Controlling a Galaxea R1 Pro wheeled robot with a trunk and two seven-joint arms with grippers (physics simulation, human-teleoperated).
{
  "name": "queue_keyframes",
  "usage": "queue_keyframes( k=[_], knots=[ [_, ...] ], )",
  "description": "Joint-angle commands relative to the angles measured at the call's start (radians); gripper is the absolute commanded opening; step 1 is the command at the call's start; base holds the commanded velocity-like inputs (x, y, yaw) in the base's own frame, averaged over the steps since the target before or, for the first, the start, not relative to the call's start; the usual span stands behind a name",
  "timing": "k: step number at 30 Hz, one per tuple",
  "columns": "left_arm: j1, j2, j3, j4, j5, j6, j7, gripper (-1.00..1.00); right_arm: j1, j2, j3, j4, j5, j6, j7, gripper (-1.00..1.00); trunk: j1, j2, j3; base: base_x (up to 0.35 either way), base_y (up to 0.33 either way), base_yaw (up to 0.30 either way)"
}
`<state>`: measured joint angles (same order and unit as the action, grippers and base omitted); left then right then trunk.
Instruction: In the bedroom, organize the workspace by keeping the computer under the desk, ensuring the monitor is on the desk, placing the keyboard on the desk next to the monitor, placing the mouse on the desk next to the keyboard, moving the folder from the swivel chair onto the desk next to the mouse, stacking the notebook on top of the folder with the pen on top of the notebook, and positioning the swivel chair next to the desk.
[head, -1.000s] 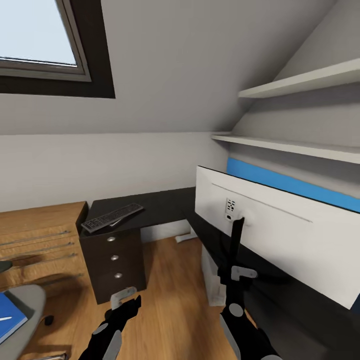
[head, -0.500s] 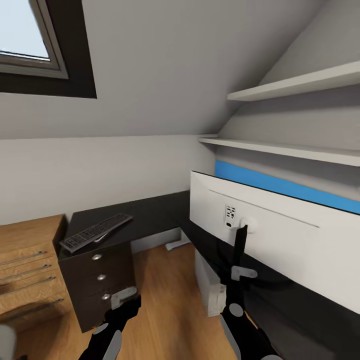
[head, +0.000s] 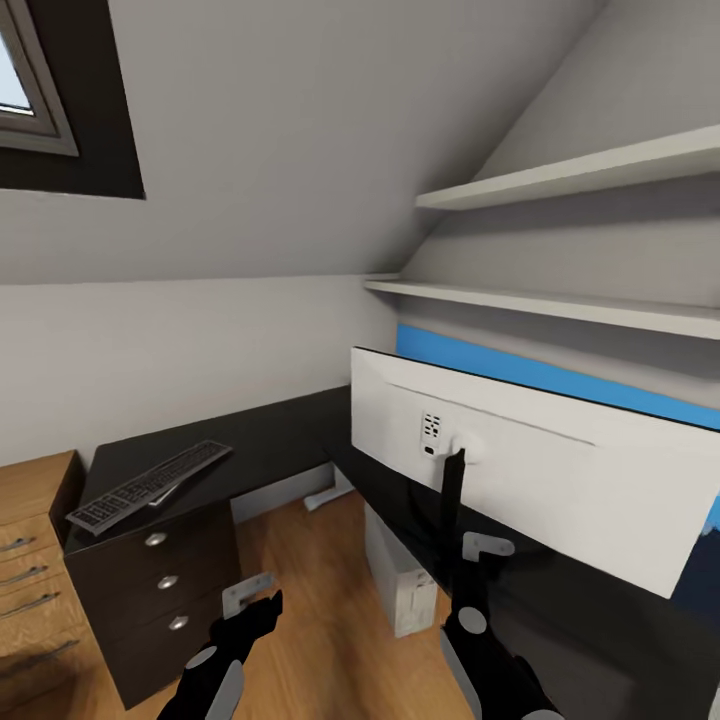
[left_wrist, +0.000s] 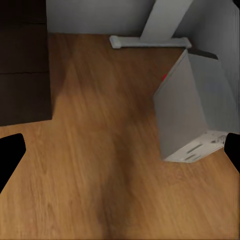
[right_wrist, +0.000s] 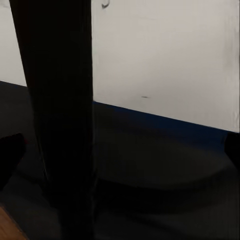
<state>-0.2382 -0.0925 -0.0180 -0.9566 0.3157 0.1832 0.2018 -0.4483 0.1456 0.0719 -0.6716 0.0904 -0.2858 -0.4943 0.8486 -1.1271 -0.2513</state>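
A black L-shaped desk fills the attic corner, the monitor standing on it with its white back to the camera. The computer stands on the wood floor under the desk. The keyboard lies on the desk's left wing, above the drawers. The left gripper hangs wide open over the floor; the right gripper, open, straddles the monitor's neck.

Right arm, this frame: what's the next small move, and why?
Probably shift the right gripper sideways to centre the neck of the monitor, then close. Its jaws stand open, with the neck between them but nearer one fingertip. The monitor stands on the desk with its white back toward the robot, so it likely needs turning.
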Motion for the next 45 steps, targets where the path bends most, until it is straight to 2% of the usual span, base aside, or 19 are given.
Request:
queue_keyframes(
  k=[1,13,19,23,24,28,29,31,32,38,45],
  knots=[
    [0.0,0.0,-0.002,-0.002,0.009,0.004,0.007,1.0,-0.001,0.0,0.002,0.001,0.009,0.002,-0.009,1.0,0.0,-0.001,0.0,0.0,0.185,-0.246],
    [-0.001,0.0,-0.002,-0.002,0.009,0.005,0.007,1.0,-0.001,0.0,0.003,0.001,0.009,0.002,-0.009,1.0,0.0,-0.001,0.01,0.0,0.28,-0.255],
    [0.0,0.0,-0.001,-0.002,0.009,0.006,0.006,1.0,-0.001,0.0,0.003,0.002,0.009,0.002,-0.009,1.0,0.0,-0.001,0.012,0.0,0.082,-0.248],
    [0.0,0.0,-0.001,-0.001,0.009,0.007,0.005,1.0,-0.001,0.001,0.019,0.004,0.009,0.002,-0.009,1.0,0.0,-0.001,0.012,0.0,0.016,-0.085],
    [0.0,0.0,-0.002,0.003,0.01,0.006,0.006,1.0,-0.001,0.001,0.047,0.004,0.01,0.002,-0.01,1.0,0.0,-0.001,0.012,0.0,0.003,-0.013],
    [0.0,0.002,-0.002,0.039,0.011,0.005,0.007,1.0,-0.001,0.001,0.06,0.004,0.01,0.002,-0.01,1.0,0.0,-0.001,0.012,0.0,0.001,-0.007],
    [0.001,0.013,-0.001,0.195,0.01,-0.038,0.006,1.0,0.0,0.0,0.065,0.002,0.006,0.002,-0.012,1.0,0.0,-0.001,0.012,0.0,0.0,0.0],
    [0.001,0.021,-0.001,0.221,0.01,-0.083,0.004,1.0,0.0,0.0,0.066,0.002,0.005,0.002,-0.012,1.0,0.0,-0.001,0.012,0.0,0.0,0.0],
    [0.001,0.031,-0.001,0.249,0.01,-0.14,0.003,1.0,0.0,0.001,0.067,0.002,0.004,0.004,-0.013,1.0,0.0,-0.001,0.012,0.0,0.0,0.0],
    [0.002,0.048,-0.002,0.356,0.007,-0.31,0.001,1.0,-0.001,0.006,0.069,0.004,-0.004,0.02,-0.012,1.0,0.0,-0.001,0.012,0.0,0.0,0.0],
    [0.002,0.054,-0.002,0.389,0.004,-0.359,0.0,1.0,-0.043,0.013,0.069,0.009,-0.035,0.075,-0.011,1.0,0.0,-0.001,0.012,0.0,0.0,0.0]
  ],
)
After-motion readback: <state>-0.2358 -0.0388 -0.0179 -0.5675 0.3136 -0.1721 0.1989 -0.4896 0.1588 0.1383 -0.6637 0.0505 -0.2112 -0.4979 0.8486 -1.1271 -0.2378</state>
